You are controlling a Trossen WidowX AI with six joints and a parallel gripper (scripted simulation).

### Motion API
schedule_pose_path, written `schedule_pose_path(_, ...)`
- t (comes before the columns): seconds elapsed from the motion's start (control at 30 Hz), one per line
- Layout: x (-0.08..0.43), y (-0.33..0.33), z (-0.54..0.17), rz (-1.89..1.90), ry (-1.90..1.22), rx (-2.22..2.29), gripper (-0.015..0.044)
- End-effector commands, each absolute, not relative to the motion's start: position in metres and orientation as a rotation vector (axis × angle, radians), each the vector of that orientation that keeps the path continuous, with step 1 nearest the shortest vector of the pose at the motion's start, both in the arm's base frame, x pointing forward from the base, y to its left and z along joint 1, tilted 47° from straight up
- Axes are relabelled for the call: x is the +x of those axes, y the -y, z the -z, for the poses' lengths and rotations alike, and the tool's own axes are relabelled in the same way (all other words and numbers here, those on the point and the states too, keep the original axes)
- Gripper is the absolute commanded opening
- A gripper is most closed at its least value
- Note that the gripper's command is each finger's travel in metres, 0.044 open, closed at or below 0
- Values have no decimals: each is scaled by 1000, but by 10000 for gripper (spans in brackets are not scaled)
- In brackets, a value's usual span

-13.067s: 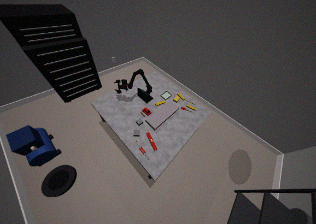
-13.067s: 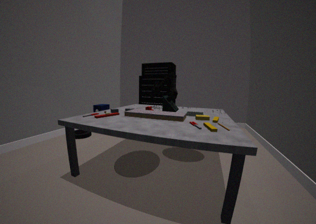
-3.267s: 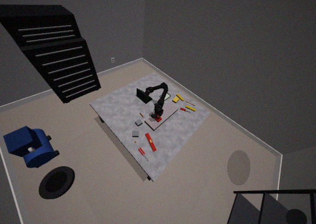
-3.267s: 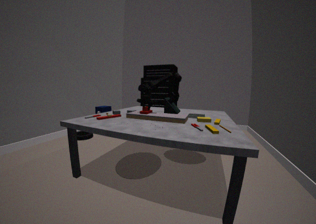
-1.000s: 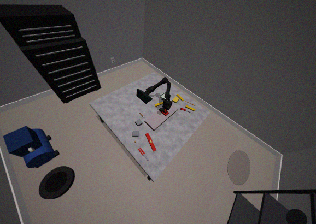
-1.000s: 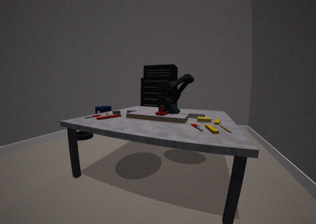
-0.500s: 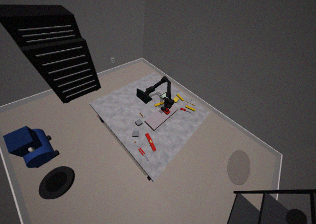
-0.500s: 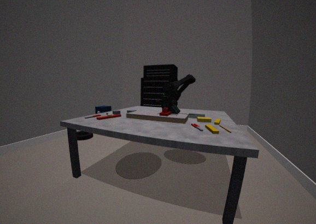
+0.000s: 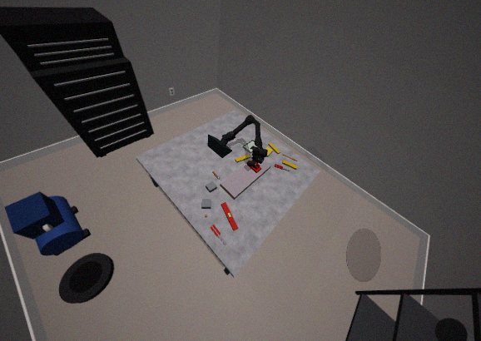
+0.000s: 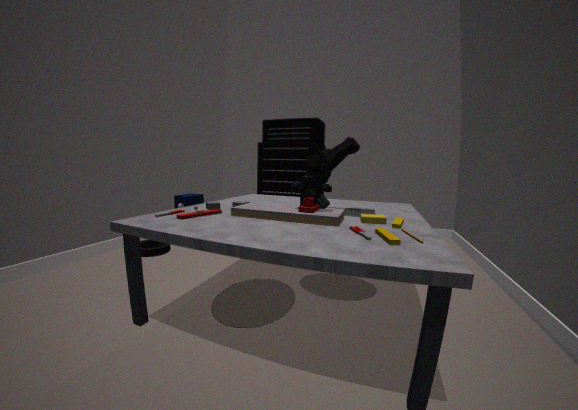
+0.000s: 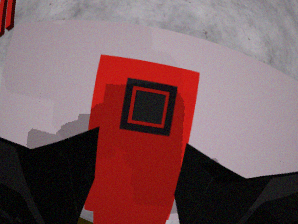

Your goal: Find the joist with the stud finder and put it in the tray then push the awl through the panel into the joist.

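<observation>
Wrist view showed the red stud finder (image 9: 256,169) (image 10: 309,207) (image 11: 114,155) pinched between the fingers of the gripper (image 9: 252,164) (image 10: 309,199) (image 11: 139,137), its dark square facing the camera. In the top and exterior views it was over the pale panel (image 9: 243,182) (image 10: 280,212) (image 11: 240,115), near the end toward the yellow blocks; whether it touched the surface could not be told. Beyond that end, a red-handled tool (image 9: 279,166) (image 10: 359,232) lay on the table (image 9: 179,163) (image 10: 270,243) (image 11: 225,20), close to a yellow block (image 9: 290,165) (image 10: 387,236). Off the panel's other end lay a red level (image 9: 230,216) (image 10: 199,214), with two gray blocks nearby. Farther out, a black cabinet (image 9: 93,73) (image 10: 287,153) stood past the table.
</observation>
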State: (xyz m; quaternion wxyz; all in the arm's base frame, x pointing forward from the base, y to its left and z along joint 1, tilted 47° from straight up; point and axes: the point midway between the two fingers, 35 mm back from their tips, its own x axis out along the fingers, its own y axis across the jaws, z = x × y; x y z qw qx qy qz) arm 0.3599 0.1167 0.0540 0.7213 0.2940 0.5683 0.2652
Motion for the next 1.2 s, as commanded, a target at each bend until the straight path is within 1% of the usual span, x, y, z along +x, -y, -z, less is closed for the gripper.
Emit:
schedule_pose_path(0.0, 358, -128, -65, -605, -1253, 648, 0)
schedule_pose_path(1.17, 354, -180, -121, -608, -1251, 651, 0)
